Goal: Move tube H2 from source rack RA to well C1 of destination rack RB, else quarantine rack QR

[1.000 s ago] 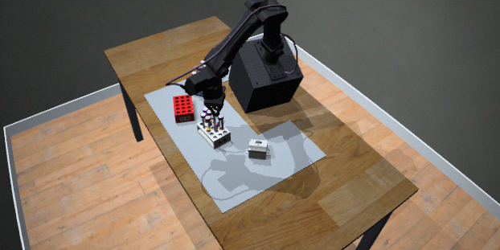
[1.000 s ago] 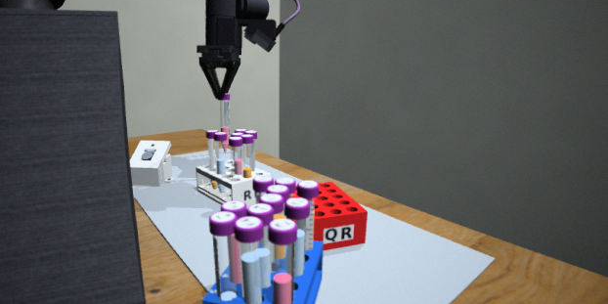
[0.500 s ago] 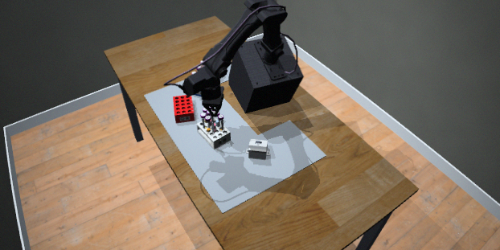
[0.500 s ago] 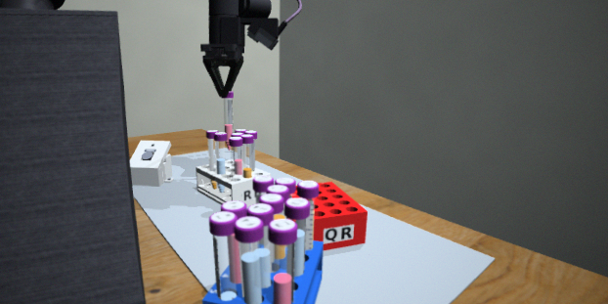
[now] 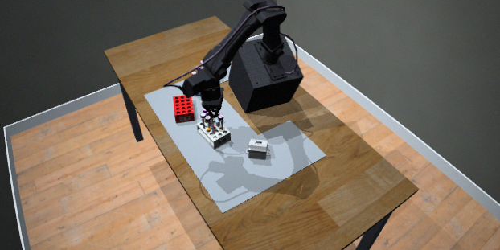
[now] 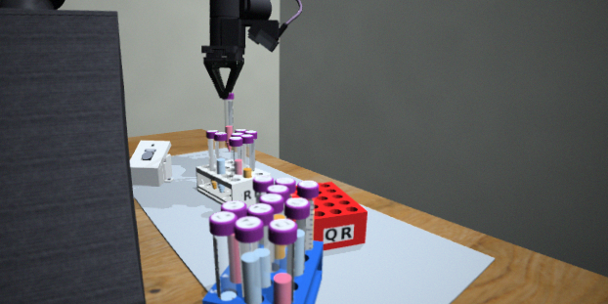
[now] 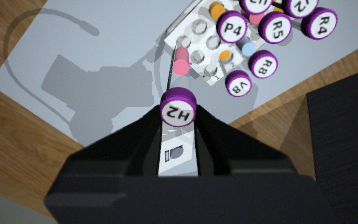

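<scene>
My gripper [image 6: 229, 95] is shut on tube H2 [image 7: 178, 107], which has a purple cap and pink contents. It holds the tube upright above the white rack RB [image 6: 230, 184], with the tube's lower end down among the caps of the tubes that stand there. In the wrist view the pink tip [image 7: 181, 66] hangs over the near edge of RB [image 7: 205, 47], next to open wells. Tubes P4 [image 7: 231, 28], R5 [image 7: 275, 27], R4 [image 7: 319, 22], R8 [image 7: 263, 63] and V8 [image 7: 239, 83] stand in RB. The gripper also shows in the top view [image 5: 211, 112].
The blue rack RA [image 6: 274, 275] with several purple-capped tubes stands nearest the exterior camera. The empty red rack QR [image 6: 334, 216] is beside it and also shows in the top view [image 5: 183, 108]. The white DONE box [image 5: 257, 148] sits on the mat. The arm's black base block [image 5: 263, 75] stands behind.
</scene>
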Controlling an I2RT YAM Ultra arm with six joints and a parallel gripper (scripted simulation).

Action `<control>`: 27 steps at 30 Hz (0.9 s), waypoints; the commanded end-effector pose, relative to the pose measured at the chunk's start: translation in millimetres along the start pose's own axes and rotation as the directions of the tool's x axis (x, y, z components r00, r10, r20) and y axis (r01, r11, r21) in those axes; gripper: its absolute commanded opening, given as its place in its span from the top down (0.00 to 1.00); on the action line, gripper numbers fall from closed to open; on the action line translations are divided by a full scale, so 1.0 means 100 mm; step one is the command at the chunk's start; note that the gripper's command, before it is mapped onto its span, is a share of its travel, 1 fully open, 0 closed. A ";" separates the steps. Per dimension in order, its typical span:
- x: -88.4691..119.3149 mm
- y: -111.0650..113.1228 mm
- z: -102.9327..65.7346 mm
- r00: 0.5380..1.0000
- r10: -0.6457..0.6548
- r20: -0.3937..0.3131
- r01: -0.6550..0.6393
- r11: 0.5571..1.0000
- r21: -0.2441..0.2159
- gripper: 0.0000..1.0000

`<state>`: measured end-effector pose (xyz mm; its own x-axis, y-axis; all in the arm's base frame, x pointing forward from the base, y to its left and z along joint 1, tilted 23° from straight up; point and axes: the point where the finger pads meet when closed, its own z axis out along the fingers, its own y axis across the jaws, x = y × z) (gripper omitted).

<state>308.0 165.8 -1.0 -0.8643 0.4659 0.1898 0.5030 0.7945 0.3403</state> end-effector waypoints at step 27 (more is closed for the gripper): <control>-0.03 -0.03 0.08 1.000 0.007 0.020 -0.007 1.000 -0.001 1.00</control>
<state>305.0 167.8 -7.8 -0.8650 0.4651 0.1884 0.5017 0.7945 0.3421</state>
